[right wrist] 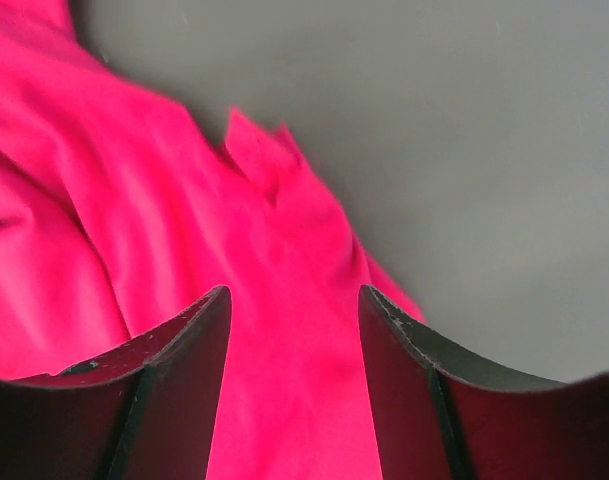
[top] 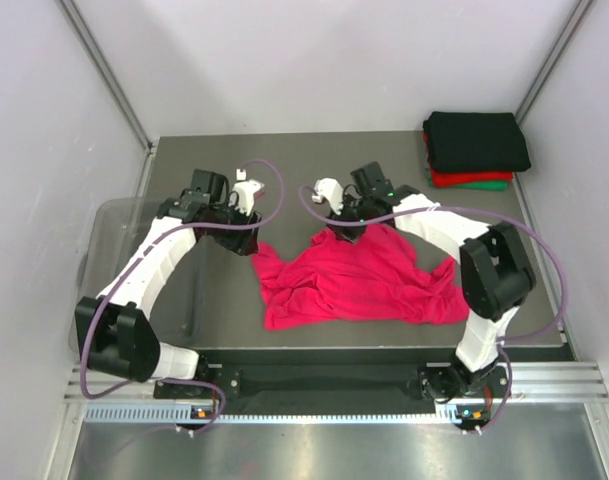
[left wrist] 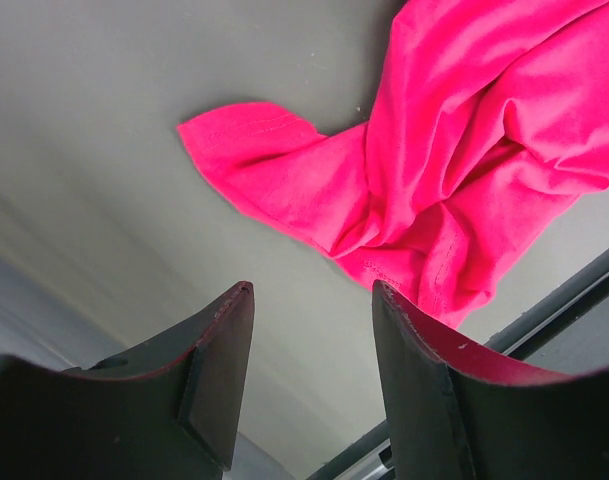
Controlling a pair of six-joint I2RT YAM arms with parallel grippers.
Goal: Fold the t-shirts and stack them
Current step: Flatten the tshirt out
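Pink t-shirt (top: 354,285) crumpled on surface (top: 284,160). Folded stack (top: 476,150) far right corner: black, red, green. Clear bin (top: 104,215) left, contents unclear. Left gripper (left wrist: 312,290), right gripper (right wrist: 294,292): jaws parted, holding nothing.

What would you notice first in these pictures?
The bright pink t-shirt, lying crumpled in the middle of the grey table. Next, the neat stack of folded shirts, black on top, at the far right corner. Both pincers are open: the right pincer over the pink cloth, the left pincer beside it.
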